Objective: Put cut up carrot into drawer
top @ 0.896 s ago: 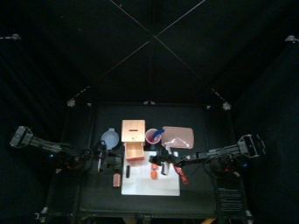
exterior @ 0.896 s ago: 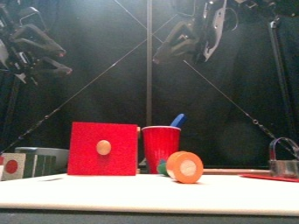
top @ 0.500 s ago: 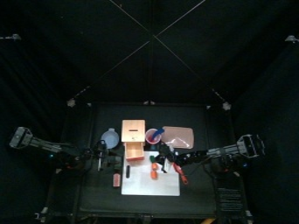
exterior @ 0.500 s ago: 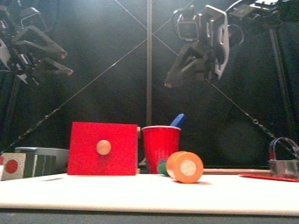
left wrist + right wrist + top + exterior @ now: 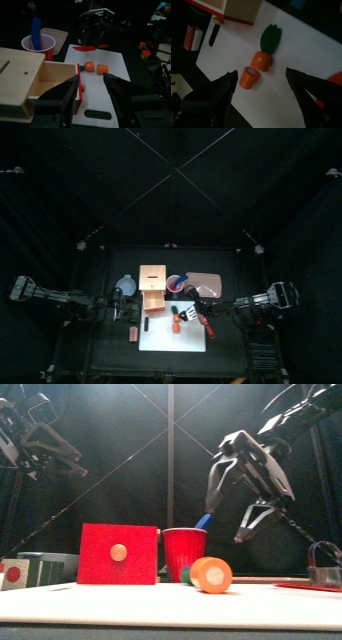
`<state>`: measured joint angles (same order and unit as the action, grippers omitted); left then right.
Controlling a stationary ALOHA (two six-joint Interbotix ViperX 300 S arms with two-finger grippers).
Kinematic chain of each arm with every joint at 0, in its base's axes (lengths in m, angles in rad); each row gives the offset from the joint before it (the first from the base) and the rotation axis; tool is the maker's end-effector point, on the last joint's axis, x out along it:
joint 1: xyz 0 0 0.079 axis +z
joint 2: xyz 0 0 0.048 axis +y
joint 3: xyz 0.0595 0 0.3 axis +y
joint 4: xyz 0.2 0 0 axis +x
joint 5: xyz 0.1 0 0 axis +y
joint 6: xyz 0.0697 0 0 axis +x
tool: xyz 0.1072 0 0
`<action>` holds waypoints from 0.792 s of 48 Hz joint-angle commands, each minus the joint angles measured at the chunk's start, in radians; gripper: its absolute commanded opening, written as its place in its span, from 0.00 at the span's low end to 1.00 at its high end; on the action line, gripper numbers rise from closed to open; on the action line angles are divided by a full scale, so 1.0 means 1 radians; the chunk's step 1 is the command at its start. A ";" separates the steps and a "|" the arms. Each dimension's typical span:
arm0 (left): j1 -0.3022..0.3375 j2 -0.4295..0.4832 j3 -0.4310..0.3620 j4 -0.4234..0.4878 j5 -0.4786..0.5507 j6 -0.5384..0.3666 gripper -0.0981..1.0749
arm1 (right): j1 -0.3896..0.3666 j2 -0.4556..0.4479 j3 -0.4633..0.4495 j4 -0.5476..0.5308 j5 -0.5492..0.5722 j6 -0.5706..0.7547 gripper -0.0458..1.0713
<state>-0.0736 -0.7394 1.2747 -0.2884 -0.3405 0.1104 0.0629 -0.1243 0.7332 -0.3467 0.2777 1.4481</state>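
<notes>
The cut up carrot [image 5: 248,78] is a short orange chunk lying on the white board [image 5: 298,55], just off the longer carrot body [image 5: 262,60] with its green top. It also shows as cut up carrot [image 5: 102,68] and, near the front, cut up carrot [image 5: 210,573]. The drawer [image 5: 57,80] of the tan wooden box stands pulled out, its red face [image 5: 118,554] with a round knob turned to the front. My right gripper [image 5: 268,90] hangs open above the chunk, nothing in it. My left gripper [image 5: 93,95] is open near the drawer's face, holding nothing.
A red cup [image 5: 185,552] with a blue spoon stands behind the carrot. A pink container [image 5: 57,35] lies beyond the cup. A red tool [image 5: 90,48] lies at the board's right edge, and a small red-and-white block [image 5: 134,333] beside the board.
My right arm has swung down from high above toward the board, its jaws open throughout. The left arm, carrot and drawer have stayed put.
</notes>
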 commanded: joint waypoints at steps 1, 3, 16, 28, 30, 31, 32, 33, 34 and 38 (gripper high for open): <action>0.018 0.003 -0.034 0.026 0.002 0.002 0.78 | -0.005 0.046 -0.061 0.052 0.008 -0.002 0.97; 0.025 0.003 -0.037 0.032 0.006 0.002 0.78 | -0.006 0.081 -0.089 0.064 0.018 -0.003 0.95; 0.031 0.003 -0.026 0.046 0.011 0.002 0.78 | -0.017 0.193 -0.218 0.092 0.213 -0.003 0.93; 0.035 0.003 -0.028 0.048 0.011 0.003 0.78 | -0.012 0.262 -0.253 0.132 0.221 -0.003 0.92; 0.035 0.003 -0.026 0.048 0.011 0.003 0.78 | -0.011 0.270 -0.258 0.140 0.221 -0.003 0.92; 0.035 0.003 -0.026 0.046 0.011 0.003 0.78 | -0.011 0.275 -0.261 0.143 0.221 -0.003 0.92; 0.035 0.003 -0.025 0.048 0.011 0.003 0.78 | -0.012 0.279 -0.264 0.146 0.222 -0.003 0.92; 0.035 0.003 -0.025 0.046 0.009 0.002 0.78 | -0.011 0.281 -0.265 0.147 0.222 -0.003 0.91; 0.035 0.003 -0.025 0.048 0.011 0.002 0.78 | -0.011 0.284 -0.270 0.150 0.222 -0.003 0.91; 0.034 0.003 -0.023 0.046 0.011 0.002 0.78 | -0.011 0.291 -0.279 0.153 0.229 -0.003 0.86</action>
<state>-0.0414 -0.7394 1.2655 -0.2454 -0.3267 0.1120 0.0522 0.1841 0.4817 -0.1963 0.5031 1.4481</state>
